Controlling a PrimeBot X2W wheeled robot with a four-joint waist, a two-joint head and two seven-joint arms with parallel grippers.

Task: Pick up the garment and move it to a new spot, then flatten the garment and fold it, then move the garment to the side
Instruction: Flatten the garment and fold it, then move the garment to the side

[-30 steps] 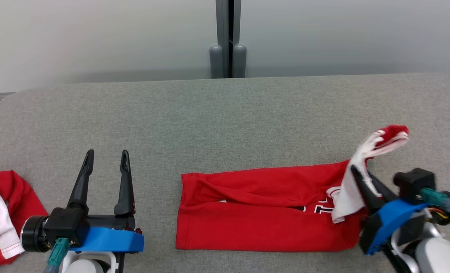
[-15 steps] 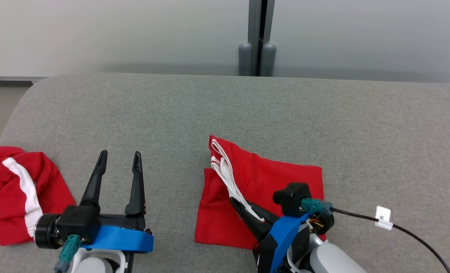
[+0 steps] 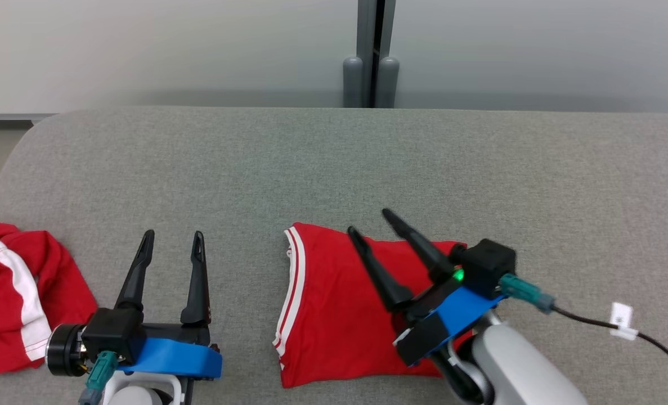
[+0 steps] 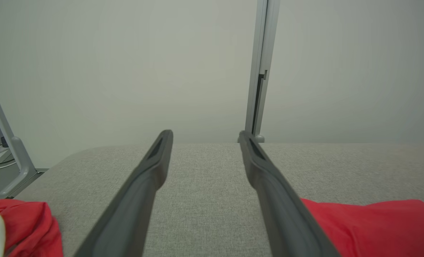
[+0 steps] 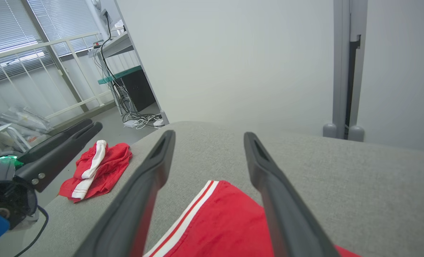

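Observation:
The garment (image 3: 334, 315) is red with white stripes along its left edge and lies folded flat on the grey cushioned surface (image 3: 311, 163), near the front middle. My right gripper (image 3: 369, 222) hovers over its right half, open, with nothing between the fingers. In the right wrist view the right gripper (image 5: 209, 135) points past the garment's (image 5: 226, 221) striped edge. To the garment's left my left gripper (image 3: 174, 234) stands open and empty above bare cushion. The left wrist view has the left gripper (image 4: 204, 134) open, the garment (image 4: 369, 225) at its lower right.
A second red garment with a white stripe (image 3: 18, 298) lies crumpled at the surface's left edge. A black cable with a white tag (image 3: 621, 318) trails from my right wrist. A grey post (image 3: 370, 56) and pale wall stand behind the surface.
My right gripper has let go of the garment's striped end and opened, lifting off it. The garment now lies folded in half. The head camera has shifted slightly.

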